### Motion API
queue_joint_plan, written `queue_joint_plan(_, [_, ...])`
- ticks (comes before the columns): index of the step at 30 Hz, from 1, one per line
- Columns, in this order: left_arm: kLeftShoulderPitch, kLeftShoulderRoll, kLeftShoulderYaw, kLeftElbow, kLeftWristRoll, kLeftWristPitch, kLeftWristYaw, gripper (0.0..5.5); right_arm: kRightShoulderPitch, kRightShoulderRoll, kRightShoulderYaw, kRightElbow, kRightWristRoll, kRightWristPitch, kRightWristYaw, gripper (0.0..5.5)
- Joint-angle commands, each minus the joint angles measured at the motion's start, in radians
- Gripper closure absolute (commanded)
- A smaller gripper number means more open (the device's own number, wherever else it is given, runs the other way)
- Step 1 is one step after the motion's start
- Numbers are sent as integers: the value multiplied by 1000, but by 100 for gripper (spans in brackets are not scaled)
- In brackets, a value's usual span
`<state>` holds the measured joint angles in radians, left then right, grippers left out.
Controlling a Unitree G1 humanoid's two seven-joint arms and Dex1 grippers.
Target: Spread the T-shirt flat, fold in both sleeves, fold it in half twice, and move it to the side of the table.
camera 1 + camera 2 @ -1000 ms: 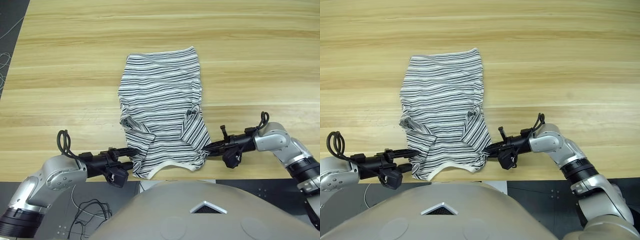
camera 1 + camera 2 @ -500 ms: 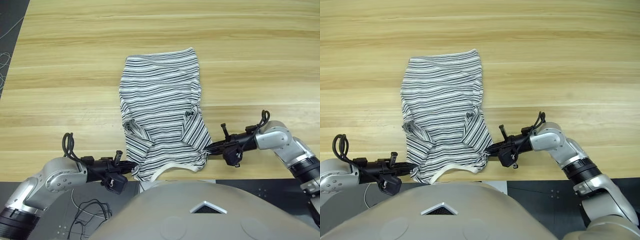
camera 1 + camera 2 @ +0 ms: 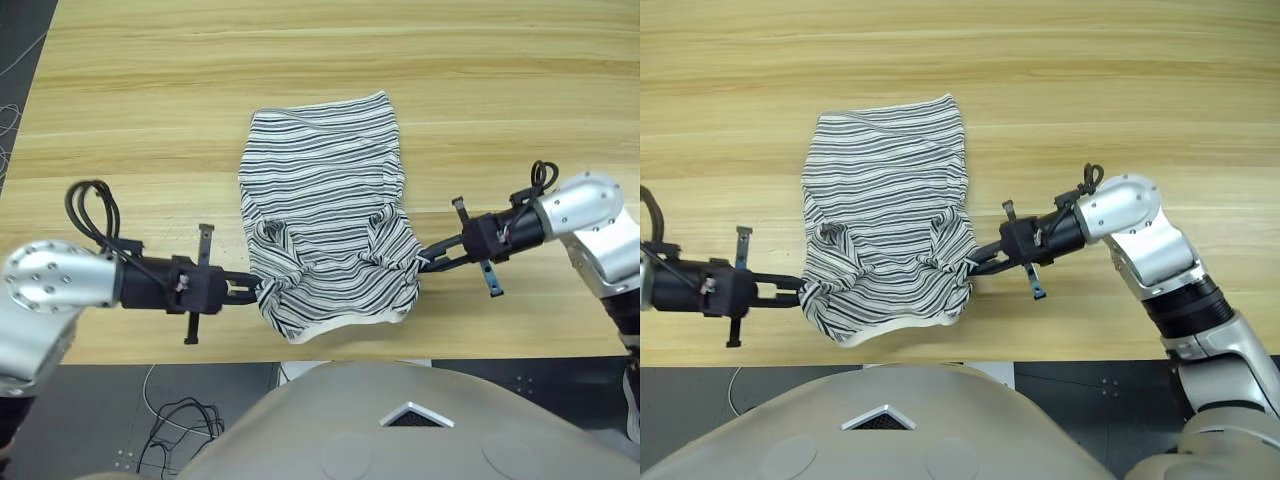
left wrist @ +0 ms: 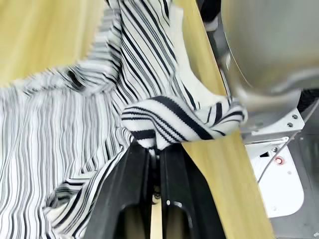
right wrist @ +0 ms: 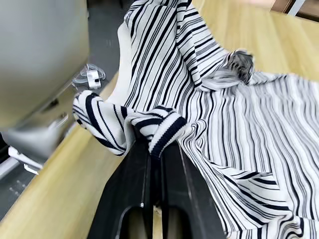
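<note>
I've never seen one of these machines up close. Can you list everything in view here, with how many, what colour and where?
T-shirt: one, black-and-white striped, lying mid-table, its near end bunched up close to the table's front edge.
Table: one, light wood, under the shirt and reaching across the whole scene.
Cables: a few, black, on the dark floor past the table's front edge, on the robot's left.
Left gripper: one, black, at the shirt's near left corner, shut on the cloth.
Right gripper: one, black, at the shirt's near right corner, shut on the cloth.
</note>
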<state>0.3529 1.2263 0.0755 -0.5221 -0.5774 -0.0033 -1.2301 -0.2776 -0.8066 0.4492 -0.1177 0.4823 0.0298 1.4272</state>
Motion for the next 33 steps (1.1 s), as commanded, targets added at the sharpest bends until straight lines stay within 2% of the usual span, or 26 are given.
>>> queue_joint_plan(1, [-116,0,56,22,-159,97,-83,539,-78,27,-56,7,72,128,36,540])
queue_joint_plan(10, [-251,-35,133,90,-248,189,-179,539,-182,33,-169,7,206,382,99,540])
queue_joint_plan(20, [-347,-97,221,99,-367,308,-186,539,-246,72,-293,-10,367,620,80,540])
queue_joint_plan(28, [-482,-169,240,151,-424,403,-91,539,-257,107,-336,8,375,671,61,540])
queue_joint_plan(33, [-426,-158,196,137,-332,415,-130,539,-214,90,-292,3,318,656,85,540])
